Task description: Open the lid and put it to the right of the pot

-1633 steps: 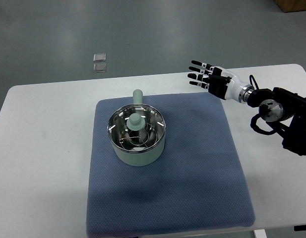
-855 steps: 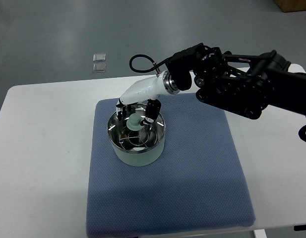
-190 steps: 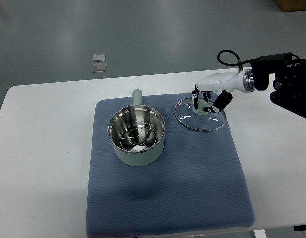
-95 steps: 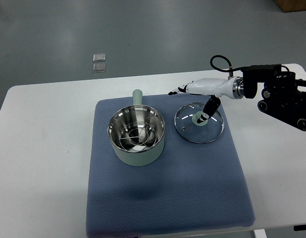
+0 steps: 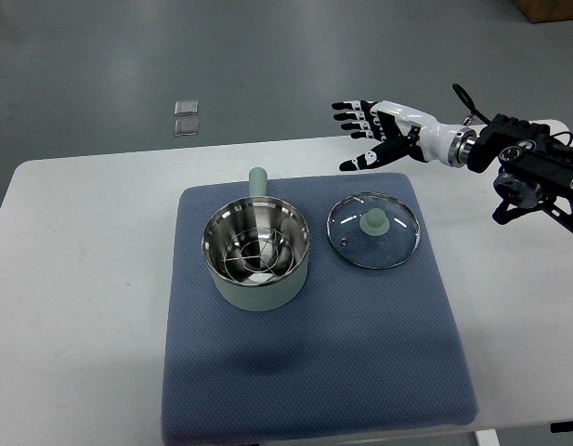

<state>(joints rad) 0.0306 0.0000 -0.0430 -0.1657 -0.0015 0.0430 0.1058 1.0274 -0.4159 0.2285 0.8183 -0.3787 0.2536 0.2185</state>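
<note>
The lid [image 5: 374,229] is lying flat on the blue mat [image 5: 314,372], just to the right of the pot [image 5: 256,256] in the frame, with its green knob facing up. A small gap is seen between the lid and the pot, so they are not touching. The pot is open, and a wire rack can be seen inside it. The pot's handle points to the top of the frame.

The right hand [image 5: 377,133] is held in the air in the upper right of the frame, above the far edge of the mat and away from the lid. Its fingers [image 5: 348,117] are spread wide and nothing is held in them. The left hand is not seen.

The job looks as good as done, since the lid has been set down where it was wanted. The step now is judged to be pulling the hand away. This is best done by lifting it up and back to the right side of the frame, high over the white counter [image 5: 82,279], so the lid's knob is not bumped. The fingers should be kept spread so nothing is caught
</note>
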